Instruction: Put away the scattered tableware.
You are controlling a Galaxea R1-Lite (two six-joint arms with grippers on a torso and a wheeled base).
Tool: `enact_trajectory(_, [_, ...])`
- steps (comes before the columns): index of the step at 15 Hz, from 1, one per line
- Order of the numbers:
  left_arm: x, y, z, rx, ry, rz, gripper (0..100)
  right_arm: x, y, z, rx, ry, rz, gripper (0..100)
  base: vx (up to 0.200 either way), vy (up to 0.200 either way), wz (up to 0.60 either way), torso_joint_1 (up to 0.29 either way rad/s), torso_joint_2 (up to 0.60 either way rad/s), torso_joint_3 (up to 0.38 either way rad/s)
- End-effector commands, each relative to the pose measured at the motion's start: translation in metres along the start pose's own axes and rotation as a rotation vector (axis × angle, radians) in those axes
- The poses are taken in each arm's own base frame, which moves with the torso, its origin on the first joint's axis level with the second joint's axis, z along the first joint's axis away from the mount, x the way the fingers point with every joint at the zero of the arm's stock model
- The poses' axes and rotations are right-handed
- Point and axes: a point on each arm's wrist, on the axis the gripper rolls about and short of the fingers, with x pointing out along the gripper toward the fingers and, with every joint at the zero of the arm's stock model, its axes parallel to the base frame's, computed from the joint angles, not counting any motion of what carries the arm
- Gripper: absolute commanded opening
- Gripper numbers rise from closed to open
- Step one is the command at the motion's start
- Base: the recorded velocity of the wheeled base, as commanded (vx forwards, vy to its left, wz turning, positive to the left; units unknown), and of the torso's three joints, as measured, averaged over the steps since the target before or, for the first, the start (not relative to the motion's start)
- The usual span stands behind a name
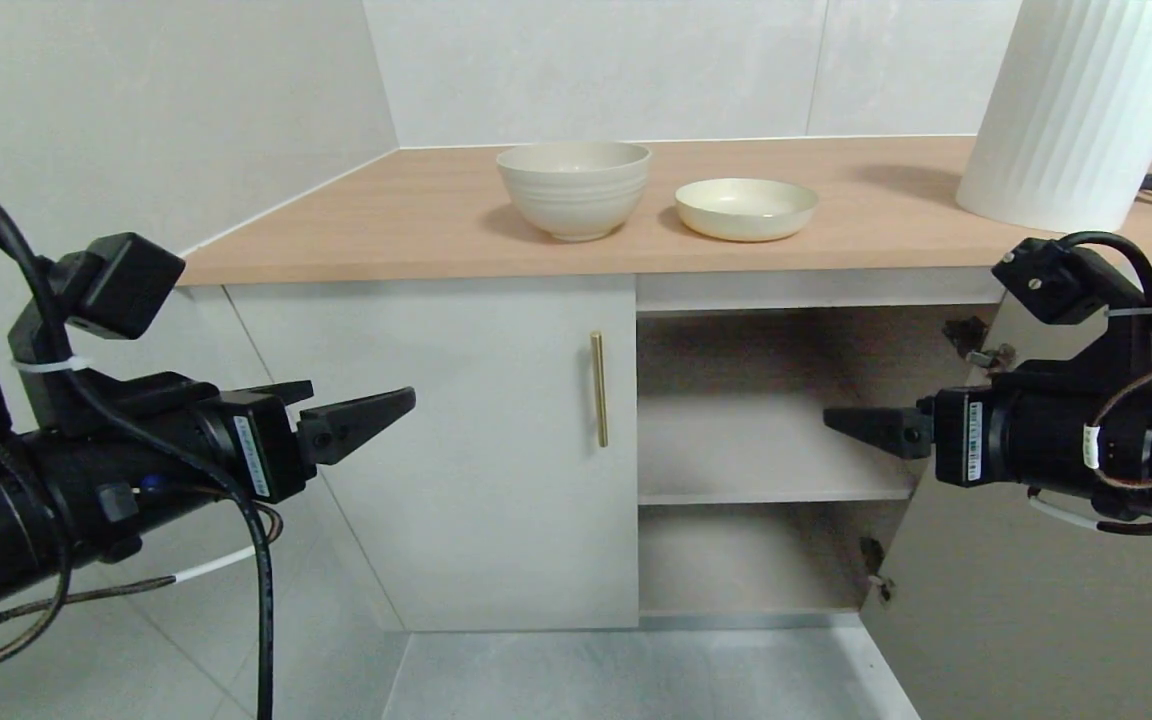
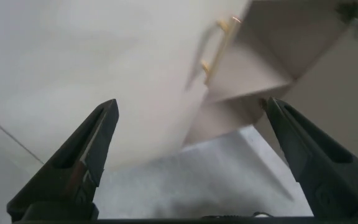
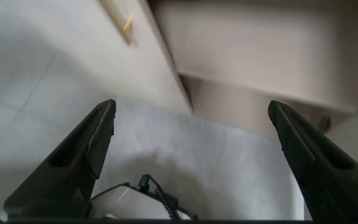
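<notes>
A deep cream bowl (image 1: 573, 190) and a shallow cream dish (image 1: 746, 208) sit side by side on the wooden countertop (image 1: 416, 225), near its front edge. Below counter height, my left gripper (image 1: 361, 392) hangs open and empty in front of the closed left cabinet door (image 1: 456, 450). My right gripper (image 1: 836, 418) is open and empty too, level with the open cabinet's upper shelf (image 1: 766, 450). In the left wrist view the left gripper (image 2: 190, 106) points at the door and floor. In the right wrist view the right gripper (image 3: 191, 104) faces the cabinet's lower part.
A tall white ribbed cylinder (image 1: 1076, 110) stands on the counter at the right. The closed door carries a brass handle (image 1: 598, 389). The right cabinet door (image 1: 1016, 580) is swung open beside my right arm. Grey floor (image 1: 636, 675) lies below.
</notes>
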Motion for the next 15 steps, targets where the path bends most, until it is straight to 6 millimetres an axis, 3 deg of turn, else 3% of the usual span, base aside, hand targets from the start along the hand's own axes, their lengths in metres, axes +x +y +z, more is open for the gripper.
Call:
enact_trajectory(1, [0.002, 0.0, -0.001, -0.001, 0.006, 0.001, 100, -0.003, 0.0, -0.001, -0.001, -0.003, 0.006, 100, 0.2, 0.0, 0.0, -0.002, 0.01, 0.007])
enact_trajectory(5, [0.003, 0.0, 0.0, -0.001, 0.007, 0.003, 100, -0.004, 0.0, -0.004, -0.01, 0.008, 0.012, 100, 0.2, 0.0, 0.0, 0.002, 0.0, 0.004])
enact_trajectory(9, [-0.006, -0.001, 0.003, 0.001, -0.016, -0.004, 100, -0.012, 0.0, -0.008, -0.041, 0.011, 0.053, 100, 0.0, 0.0, 0.0, 0.0, 0.0, 0.0])
enact_trajectory(15, [-0.003, -0.001, 0.0, 0.0, -0.004, -0.003, 100, -0.011, 0.0, -0.01, -0.069, 0.025, 0.079, 100, 0.0, 0.0, 0.0, 0.0, 0.0, 0.0])
